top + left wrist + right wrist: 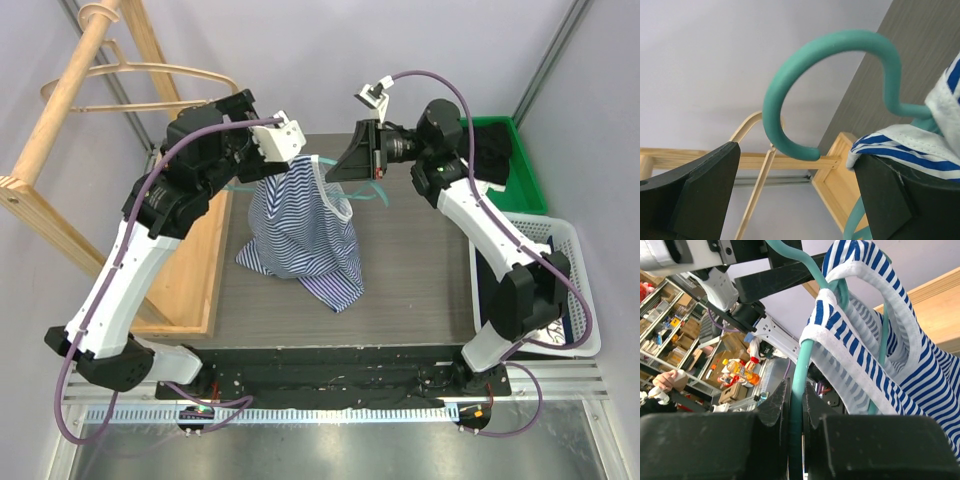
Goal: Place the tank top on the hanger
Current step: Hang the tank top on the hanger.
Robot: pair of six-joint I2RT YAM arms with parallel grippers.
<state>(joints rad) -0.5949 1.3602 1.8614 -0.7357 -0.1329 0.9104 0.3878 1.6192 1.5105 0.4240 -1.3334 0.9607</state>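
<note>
right fingers [715, 445] pinch hanger [799, 385] draped with tank top [920, 380] | left fingers [705, 195] spread wide around its hook | green bin [530, 185] holds black garment [490, 145]

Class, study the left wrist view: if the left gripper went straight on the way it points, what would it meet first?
Probably the hanger, whose hook curves across the gap ahead of the left gripper with its jaws open; depth is unclear.
</note>
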